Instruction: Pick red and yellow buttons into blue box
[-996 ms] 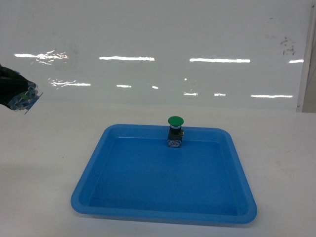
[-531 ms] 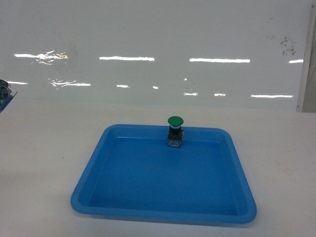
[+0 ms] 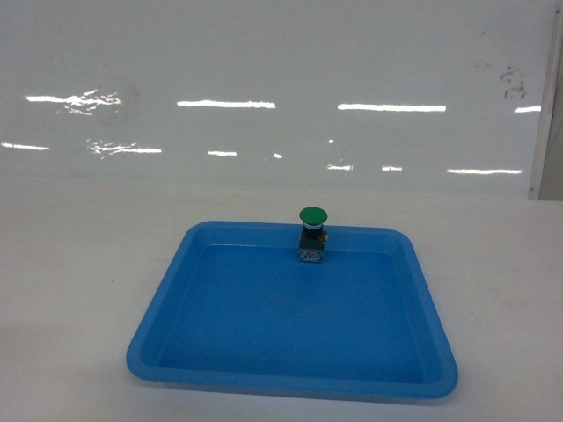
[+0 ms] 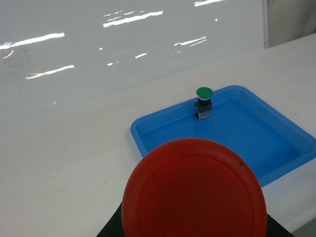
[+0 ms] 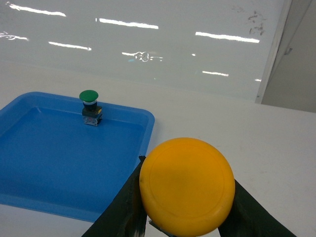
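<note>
The red button (image 4: 192, 195) fills the lower centre of my left wrist view, its cap right against the lens, so I judge the left gripper is clamped on it, though the jaws are hidden. In the head view the left edge, where that arm showed a second ago, is now bare, so both arms are clear of the shallow blue box (image 3: 158, 308) and its green button (image 3: 312, 230). At lower right, the right gripper's (image 5: 190, 217) dark fingers (image 5: 126, 205) flank the yellow button (image 5: 186, 185). I can see the blue box.
</note>
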You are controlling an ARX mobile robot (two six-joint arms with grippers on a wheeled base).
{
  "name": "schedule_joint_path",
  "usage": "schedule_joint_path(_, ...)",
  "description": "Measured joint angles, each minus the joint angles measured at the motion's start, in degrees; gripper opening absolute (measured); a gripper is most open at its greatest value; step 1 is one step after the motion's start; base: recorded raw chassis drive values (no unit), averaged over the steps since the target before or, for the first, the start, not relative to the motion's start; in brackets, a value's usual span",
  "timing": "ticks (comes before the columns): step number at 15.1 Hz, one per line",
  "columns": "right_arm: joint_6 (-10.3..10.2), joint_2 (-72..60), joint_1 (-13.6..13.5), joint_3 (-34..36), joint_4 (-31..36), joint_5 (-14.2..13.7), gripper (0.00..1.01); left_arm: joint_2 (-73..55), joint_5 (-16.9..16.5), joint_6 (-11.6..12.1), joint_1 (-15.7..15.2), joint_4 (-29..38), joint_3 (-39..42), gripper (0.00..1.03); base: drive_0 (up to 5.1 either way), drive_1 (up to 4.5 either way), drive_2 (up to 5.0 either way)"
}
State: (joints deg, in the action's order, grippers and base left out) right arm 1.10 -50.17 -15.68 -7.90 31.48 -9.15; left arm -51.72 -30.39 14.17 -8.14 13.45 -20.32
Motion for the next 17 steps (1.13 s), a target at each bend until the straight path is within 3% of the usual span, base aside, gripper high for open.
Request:
schedule_joint_path(1,0.0,0.0,0.0,0.0,0.0,0.0,0.31,1.4,0.6,1.2,0.1,-2.5,0.2,0.24,0.0,0.0,0.0)
schedule_joint_path(7,0.0,0.0,0.0,0.0,0.0,0.0,0.31,1.6,0.5,2.7,0.2,-2.4,0.2,0.24,0.0,0.0,0.0)
schedule_joint_path(14,0.0,-0.1,0.0,0.0,-0.1,0.1,0.31,1.4,0.8,2.8,0.1,-2.4,0.3,0.24,0.2,-3.75,4.1)
schedule_joint_path(17,0.0,0.0,0.0,0.0,0.0,0.0,0.31,1.6,0.6,2.8,0.1,-2.4,0.3,0.24,3.7,-4.81,0.6)
